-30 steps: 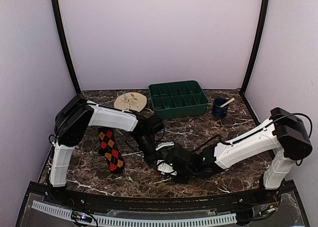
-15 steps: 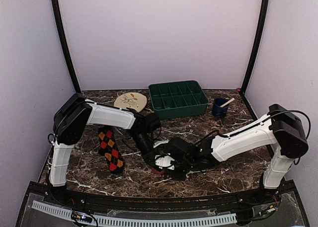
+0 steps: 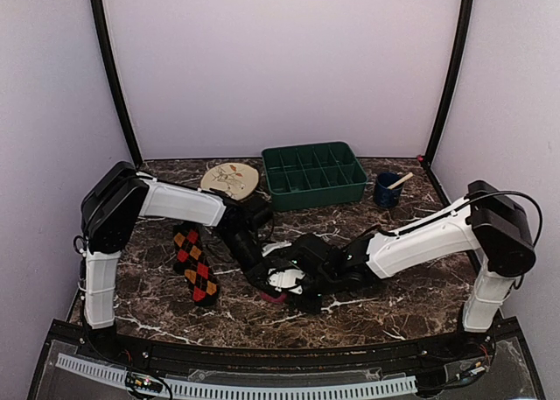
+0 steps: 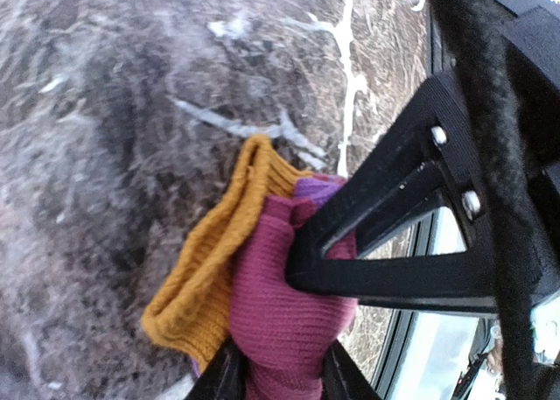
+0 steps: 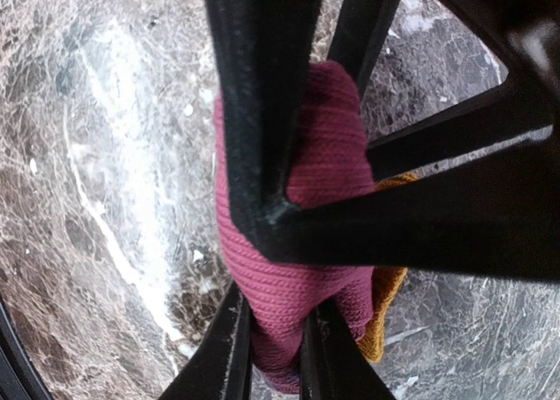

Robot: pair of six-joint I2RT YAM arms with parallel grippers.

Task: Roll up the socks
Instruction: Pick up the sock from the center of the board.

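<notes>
The magenta sock [image 4: 280, 312] is bunched into a thick roll with its orange-yellow cuff [image 4: 206, 269] folded along one side. It lies on the marble table, front centre [image 3: 276, 297]. My left gripper [image 4: 278, 378] has the roll filling the gap between its fingers. My right gripper [image 5: 276, 347] is pinched on the same roll [image 5: 297, 269] from the other side, and its black frame crosses the left wrist view. In the top view the two grippers [image 3: 262, 276] [image 3: 302, 282] meet over the roll. The black argyle sock [image 3: 194, 264] lies flat to the left, untouched.
A green compartment tray [image 3: 354, 188] stands at the back centre. A beige floral plate [image 3: 230, 178] lies to its left. A blue cup [image 3: 387, 191] holding a wooden stick stands to its right. The table's front edge runs just beyond the roll.
Both grippers have shifted a little left, the left one also away from the front edge, with the roll. The left jaws have widened slightly; the right jaws have closed a little tighter.
</notes>
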